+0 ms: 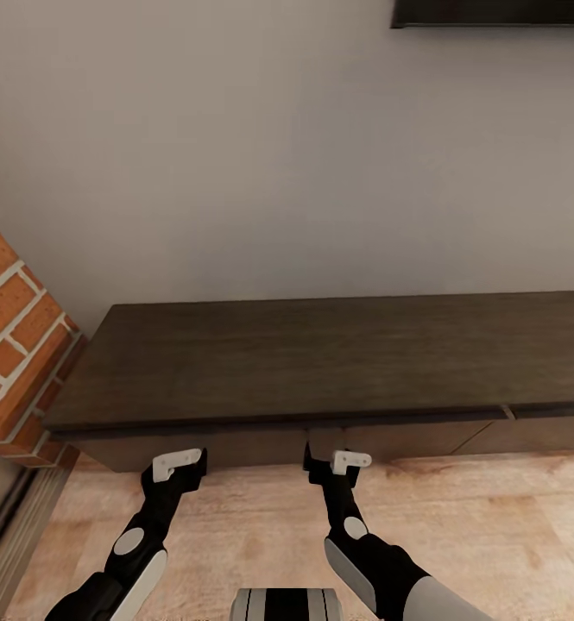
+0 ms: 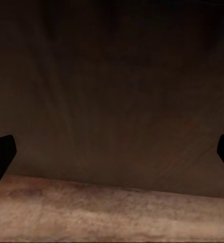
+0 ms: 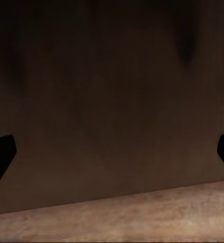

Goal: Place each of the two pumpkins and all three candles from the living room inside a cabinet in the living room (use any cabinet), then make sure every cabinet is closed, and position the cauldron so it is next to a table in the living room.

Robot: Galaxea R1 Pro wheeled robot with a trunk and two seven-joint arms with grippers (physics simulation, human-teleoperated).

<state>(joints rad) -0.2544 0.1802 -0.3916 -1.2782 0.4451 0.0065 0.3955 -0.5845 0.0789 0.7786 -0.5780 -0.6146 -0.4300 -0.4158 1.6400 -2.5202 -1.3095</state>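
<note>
The cabinet (image 1: pixel 321 362) is a long low dark brown unit against the wall, and its front panels (image 1: pixel 261 447) look shut. My left gripper (image 1: pixel 183 470) and right gripper (image 1: pixel 330 461) hang low over the floor, close to that front. In the left wrist view, the left gripper (image 2: pixel 112 157) is open, its fingertips (image 2: pixel 0 154) far apart, facing the dark cabinet front (image 2: pixel 112 91). The right gripper (image 3: pixel 112 157) is likewise open before the cabinet front (image 3: pixel 112 91), and neither gripper holds anything. The pumpkins, candles, cauldron and table are out of view.
A red brick column (image 1: pixel 10 336) stands at the cabinet's left end. Wooden floor (image 1: pixel 494 535) stretches in front of the unit. A dark panel (image 1: pixel 494 13) hangs on the pale wall at the upper right. A seam (image 1: pixel 507 412) breaks the cabinet's front edge toward the right.
</note>
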